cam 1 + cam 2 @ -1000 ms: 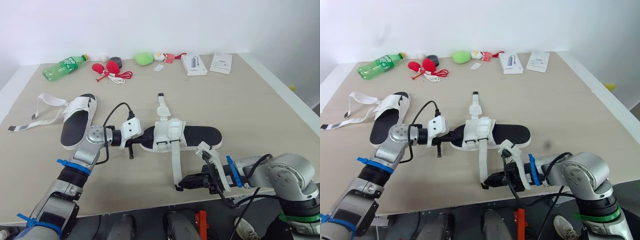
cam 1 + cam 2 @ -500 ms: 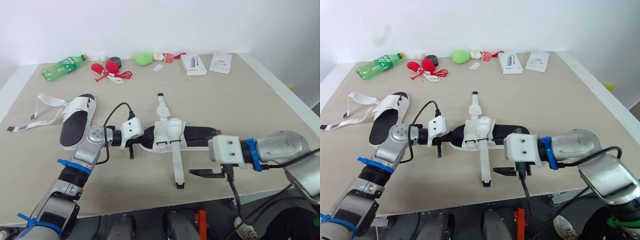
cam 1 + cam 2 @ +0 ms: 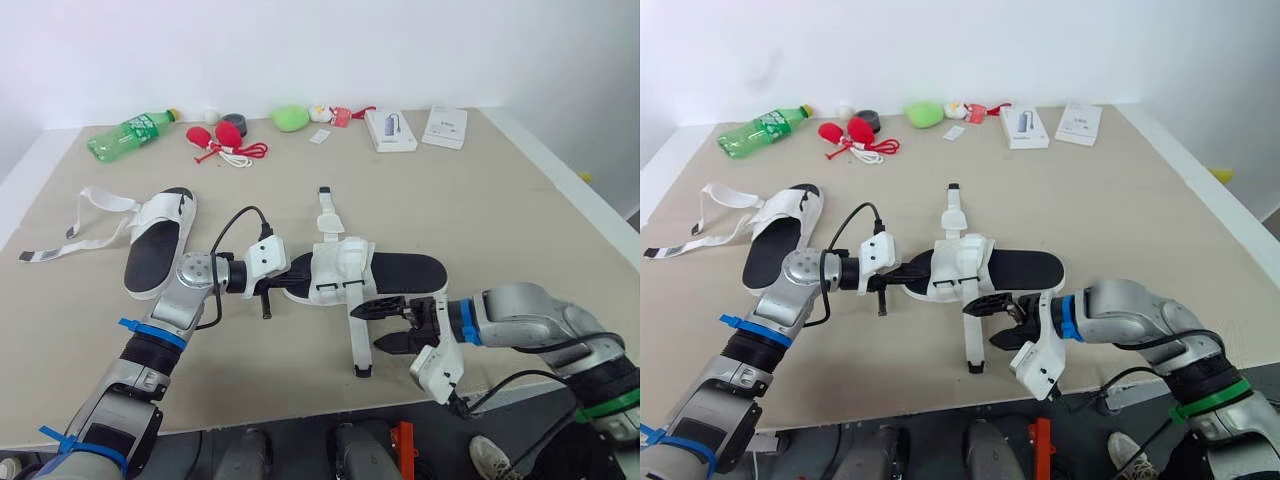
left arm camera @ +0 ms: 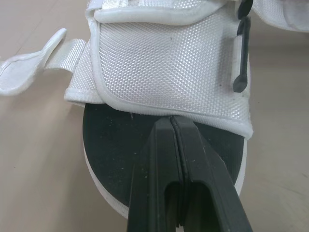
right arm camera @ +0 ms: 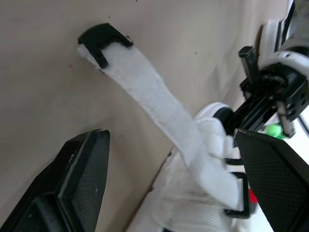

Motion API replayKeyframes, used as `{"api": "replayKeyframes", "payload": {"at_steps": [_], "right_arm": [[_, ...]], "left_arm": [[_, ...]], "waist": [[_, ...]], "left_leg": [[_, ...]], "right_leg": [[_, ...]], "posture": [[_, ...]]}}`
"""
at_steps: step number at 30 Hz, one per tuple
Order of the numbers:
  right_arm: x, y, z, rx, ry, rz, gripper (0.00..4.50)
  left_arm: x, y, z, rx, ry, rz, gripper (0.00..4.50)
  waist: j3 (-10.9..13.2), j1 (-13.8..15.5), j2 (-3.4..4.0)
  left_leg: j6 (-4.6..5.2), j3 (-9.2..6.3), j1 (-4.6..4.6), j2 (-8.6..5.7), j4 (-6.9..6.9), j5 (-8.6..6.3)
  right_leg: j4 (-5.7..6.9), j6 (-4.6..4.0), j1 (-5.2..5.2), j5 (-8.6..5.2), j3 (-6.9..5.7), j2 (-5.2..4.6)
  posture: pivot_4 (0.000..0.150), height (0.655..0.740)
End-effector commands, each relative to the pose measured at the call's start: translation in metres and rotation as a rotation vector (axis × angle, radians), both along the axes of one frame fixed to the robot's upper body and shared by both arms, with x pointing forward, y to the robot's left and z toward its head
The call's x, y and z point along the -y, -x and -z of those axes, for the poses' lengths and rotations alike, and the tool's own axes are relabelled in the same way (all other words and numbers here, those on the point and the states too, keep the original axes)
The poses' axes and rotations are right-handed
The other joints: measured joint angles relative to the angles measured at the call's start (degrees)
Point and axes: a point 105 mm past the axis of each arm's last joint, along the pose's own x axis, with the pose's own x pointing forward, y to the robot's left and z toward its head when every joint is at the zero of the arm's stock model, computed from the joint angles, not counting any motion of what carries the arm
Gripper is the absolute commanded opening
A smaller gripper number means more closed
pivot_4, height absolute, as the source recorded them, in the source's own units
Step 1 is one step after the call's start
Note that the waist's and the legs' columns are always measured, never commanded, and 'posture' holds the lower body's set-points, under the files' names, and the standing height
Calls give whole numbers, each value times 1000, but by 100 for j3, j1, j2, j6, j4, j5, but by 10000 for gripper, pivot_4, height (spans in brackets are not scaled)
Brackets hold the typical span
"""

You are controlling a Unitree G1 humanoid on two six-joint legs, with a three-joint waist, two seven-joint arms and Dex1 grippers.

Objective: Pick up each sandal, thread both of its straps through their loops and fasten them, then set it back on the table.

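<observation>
The middle sandal point(image 3: 395, 272) is seen flat on the table point(image 3: 490, 200), near the front edge, its black insole facing up and its white upper across the middle. One end of its sole is met by the left gripper point(image 4: 171, 126), whose two black fingers are pressed together with no gap over the dark insole, just short of the white mesh upper; whether anything is pinched between them cannot be told. The right gripper point(image 3: 364, 330) is held low over the table at the sandal's front side with its fingers spread wide and nothing grasped. A loose white strap point(image 5: 159, 111) runs out from the upper toward the front edge, lying just off the spread fingertips, and its black tip point(image 5: 99, 43) rests on the table. A second strap point(image 3: 326, 210) is stretched out from the upper toward the far edge. The other sandal point(image 3: 155, 250) is seen near the left edge, well apart from both grippers, its straps lying unfastened toward that edge. A green bottle point(image 3: 130, 135), a green ball point(image 3: 288, 118) and two white boxes point(image 3: 390, 130) are lined up along the far edge.
</observation>
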Motion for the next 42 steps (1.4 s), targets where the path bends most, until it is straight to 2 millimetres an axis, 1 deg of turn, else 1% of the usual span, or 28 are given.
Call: {"api": "replayKeyframes", "payload": {"at_steps": [1, 4, 5, 7, 9, 11, 13, 15, 17, 20, 23, 25, 27, 29, 30, 35, 38, 42], "right_arm": [[-8, -1, -12, 41, -50, -38, 44403], [-16, -2, -15, 34, -79, -42, 44403], [-18, -2, -15, 28, -85, -42, 42083], [-20, -2, -14, 23, -83, -43, 36086], [-20, -2, -12, 5, -85, -39, 26695], [-21, 0, -13, -8, -102, -38, 15468], [-22, 3, -14, -26, -117, -35, 6109], [-24, 5, -17, -77, -172, -12, 365], [-27, 6, -22, -174, -261, 38, 365], [-28, 2, -32, -321, -386, 137, 365], [-27, -13, -53, -501, -573, 283, 365], [-24, -22, -61, -584, -651, 361, 365], [-20, -31, -63, -671, -706, 446, 365], [-11, -44, -62, -827, -791, 564, 365], [-8, -48, -62, -874, -824, 594, 365], [0, -66, -64, -1033, -942, 723, 365], [2, -75, -68, -1088, -993, 757, 365], [-3, -79, -72, -1127, -993, 756, 365]], "left_arm": [[-2, 2, 3, -8, -18, 2, 0], [-2, 2, 3, -10, -17, -1, 0], [-2, 2, 3, -10, -17, -1, 0], [-2, 2, 3, -10, -17, -2, 0], [-2, 2, 2, -10, -16, -3, 0], [-3, 2, 2, -10, -17, -5, 0], [-3, 2, 3, -10, -19, -5, 0], [-4, 2, 3, -11, -20, -5, 0], [-4, 2, 3, -11, -21, -5, 0], [-4, 2, 4, -11, -23, -5, 0], [-4, 2, 4, -11, -23, -2, 0], [-3, 2, 4, -11, -24, 0, 0], [-3, 2, 4, -11, -24, 1, 0], [-3, 2, 3, -10, -24, 4, 0], [-2, 2, 3, -10, -24, 5, 0], [-1, 2, 3, -8, -22, 7, 0], [-1, 2, 3, -9, -21, 7, 0], [-1, 2, 3, -9, -20, 5, 0]], "waist": [[0, -2, 0], [0, -3, 0], [0, -2, 0], [0, 0, 0], [0, 0, 0], [0, 0, 0], [0, 0, 0], [0, 0, 0], [0, 1, 0], [0, -2, 0], [0, -2, 0], [0, 0, 0], [0, 0, 0], [0, 0, 0], [-1, 1, 0], [-1, -1, 0], [-1, 0, 0], [-1, -1, 0]], "left_leg": [[0, 0, 4, 2, 0, 0], [0, 0, 8, 5, 0, 0], [0, -1, 8, 6, 0, 0], [0, -2, 8, 6, 0, 0], [0, -2, 7, 6, 0, 0], [0, -3, 8, 6, 0, 0], [0, -4, 8, 5, 1, 0], [0, -6, 9, 6, 1, 0], [0, -7, 9, 6, 1, 0], [0, -11, 9, 8, 1, 0], [0, -13, 12, 11, 6, 0], [1, -15, 12, 11, 10, 1], [1, -15, 12, 11, 11, 2], [1, -14, 12, 10, 11, 2], [1, -15, 11, 12, 11, 1], [1, -14, 9, 11, 9, 1], [1, -13, 8, 11, 10, 1], [1, -14, 4, 9, 9, 1]], "right_leg": [[0, 0, 4, 0, 0, 1], [1, -4, 5, 2, 3, 3], [1, -5, 5, 3, 3, 4], [1, -7, 7, 4, 2, 6], [1, -7, 6, 3, 2, 6], [1, -7, 6, 4, 4, 5], [1, -8, 6, 4, 5, 5], [2, -9, 6, 5, 6, 5], [2, -9, 8, 5, 5, 6], [2, -11, 9, 6, 7, 8], [5, -12, 9, 10, 9, 7], [9, -11, 9, 12, 9, 7], [9, -9, 9, 14, 8, 6], [9, -9, 9, 13, 7, 6], [9, -9, 9, 13, 7, 7], [9, -9, 6, 13, 8, 7], [9, -8, 5, 14, 7, 7], [9, -7, 3, 13, 8, 8]], "posture": [[1500, 7400], [1500, 7400], [1500, 7400], [1500, 7400], [1500, 7400], [1500, 7400], [1500, 7400], [1500, 7400], [1500, 7400], [1500, 7400], [1500, 7400], [1500, 7400], [1500, 7400], [1500, 7400], [1500, 7400], [1500, 7400], [1500, 7400], [1500, 7400]]}}
